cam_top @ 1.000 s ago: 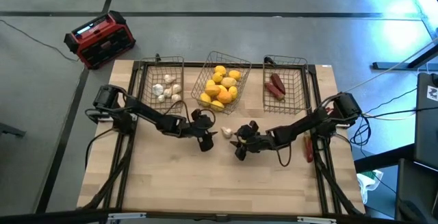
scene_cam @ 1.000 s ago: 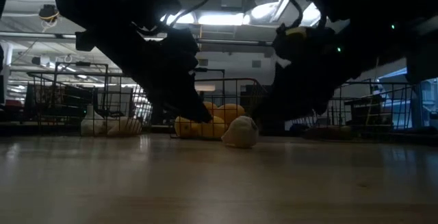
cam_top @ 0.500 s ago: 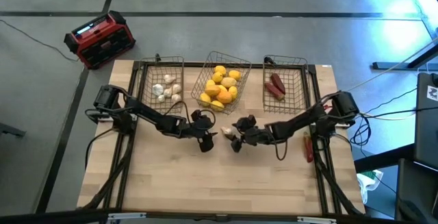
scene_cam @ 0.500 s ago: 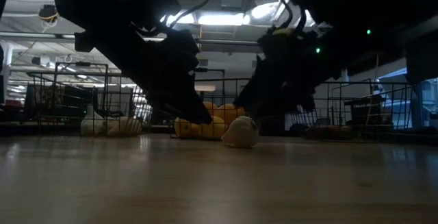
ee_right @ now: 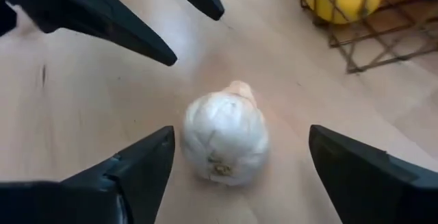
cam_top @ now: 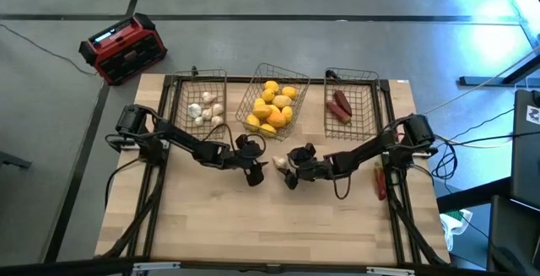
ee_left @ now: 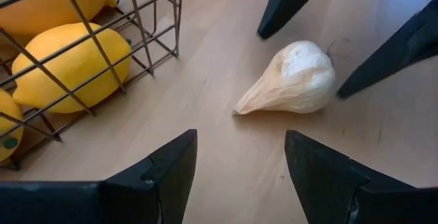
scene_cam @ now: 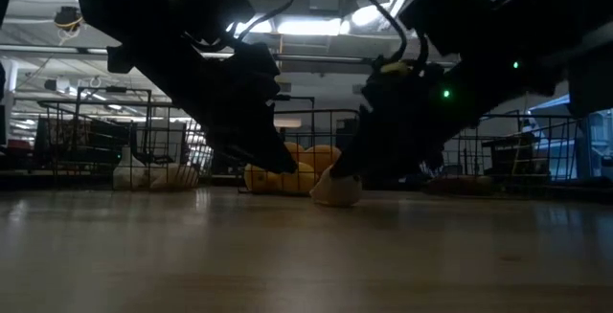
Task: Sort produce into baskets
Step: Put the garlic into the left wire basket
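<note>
A white garlic bulb (ee_right: 224, 140) lies on the bare desk (cam_top: 253, 225), just in front of the middle basket (cam_top: 250, 107) of yellow and orange fruit. It sits between the spread fingers of my right gripper (ee_right: 239, 176): one dark finger (ee_right: 130, 172) on either side of it, neither touching it as far as I can see, and the bulb's pointed neck aimed away from my right wrist. From the side my right gripper hangs low over the bulb, though the dark silhouette hides whether a fingertip grazes it.

My left gripper (ee_left: 239, 172) faces the same bulb from the opposite side. Its fingers (ee_left: 168, 176) are spread too and hold nothing, with the bulb lying a little beyond their tips on open wood. The wire corner of the middle basket stands just beside them, a lemon (ee_left: 72, 66) pressed against the mesh.

From above, the two grippers meet near the desk's centre with the bulb between them. The left basket (cam_top: 179, 99) holds white bulbs, and the right basket (cam_top: 364, 103) holds dark red pieces (cam_top: 341, 105). One more red piece (cam_top: 380, 181) lies on the desk's right edge, and a red-and-black box (cam_top: 123, 48) sits on the floor beyond the desk.
</note>
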### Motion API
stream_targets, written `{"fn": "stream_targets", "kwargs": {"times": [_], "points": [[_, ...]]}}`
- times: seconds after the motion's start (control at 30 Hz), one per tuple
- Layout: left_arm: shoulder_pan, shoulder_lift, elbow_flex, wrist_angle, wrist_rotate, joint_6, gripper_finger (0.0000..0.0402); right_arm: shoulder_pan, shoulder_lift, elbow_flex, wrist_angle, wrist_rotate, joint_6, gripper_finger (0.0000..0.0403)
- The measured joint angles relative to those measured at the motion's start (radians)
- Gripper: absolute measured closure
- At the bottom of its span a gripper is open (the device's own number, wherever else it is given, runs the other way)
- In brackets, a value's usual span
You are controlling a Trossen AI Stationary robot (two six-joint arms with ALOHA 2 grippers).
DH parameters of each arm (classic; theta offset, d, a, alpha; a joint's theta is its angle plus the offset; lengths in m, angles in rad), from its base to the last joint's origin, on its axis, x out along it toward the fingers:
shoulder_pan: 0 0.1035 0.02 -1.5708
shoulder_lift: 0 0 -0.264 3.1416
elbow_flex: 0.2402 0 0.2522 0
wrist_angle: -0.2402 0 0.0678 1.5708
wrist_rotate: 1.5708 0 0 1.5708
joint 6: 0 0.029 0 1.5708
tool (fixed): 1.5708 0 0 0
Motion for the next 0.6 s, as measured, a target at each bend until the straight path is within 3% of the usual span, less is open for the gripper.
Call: {"fn": "stream_targets", "kwargs": {"times": [0.17,0.3,0.6], "points": [[-0.002,0.000,0.000,0.000,0.000,-0.008,0.0183,0.004,0.073,0.000,0.111,-0.031,-0.024,0.0085],[-0.002,0.000,0.000,0.000,0.000,-0.020,0.0183,0.008,0.090,0.000,0.125,0.007,-0.029,0.0111],[-0.019,0.000,0.000,0.009,0.000,-0.020,0.0183,0.006,0.090,0.000,0.131,0.020,-0.071,0.0228]]}}
